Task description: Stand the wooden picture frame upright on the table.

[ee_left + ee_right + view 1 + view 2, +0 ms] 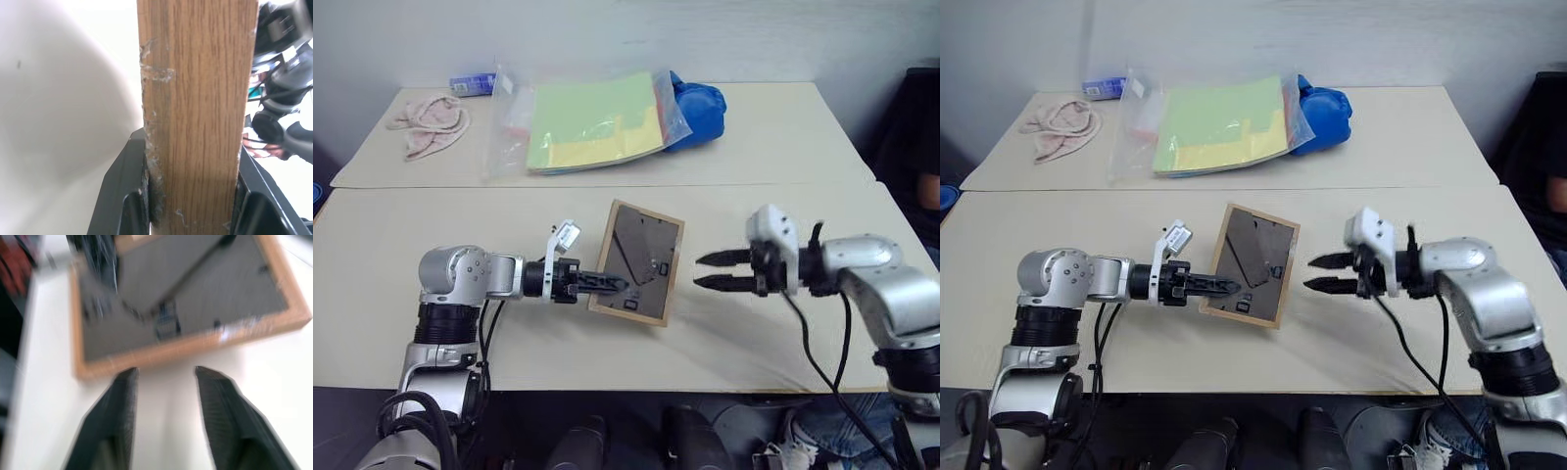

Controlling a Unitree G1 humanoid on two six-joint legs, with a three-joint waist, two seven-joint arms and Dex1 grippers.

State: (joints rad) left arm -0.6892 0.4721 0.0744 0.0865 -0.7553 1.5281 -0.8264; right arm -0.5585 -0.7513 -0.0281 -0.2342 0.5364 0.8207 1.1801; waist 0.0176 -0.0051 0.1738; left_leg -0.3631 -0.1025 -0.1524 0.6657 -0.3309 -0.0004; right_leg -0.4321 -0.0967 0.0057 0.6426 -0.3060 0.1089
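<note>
Here's the wooden picture frame (637, 262) near the front of the worktop (783, 147), tilted up with its dark grey back panel facing us and the grey stand leg (646, 238) showing; the left gripper (607, 284) has its fingers (124, 196) clamped on the frame's light wood edge, one on each side, holding it off flat; over on the other side the right gripper (712, 271) hovers just beside the frame, fingers (222, 423) parted with a clear gap and nothing between them; at the back lie a clear bag of green-yellow paper (592, 122), a blue bundle (697, 103) and a pinkish cloth (435, 122).
</note>
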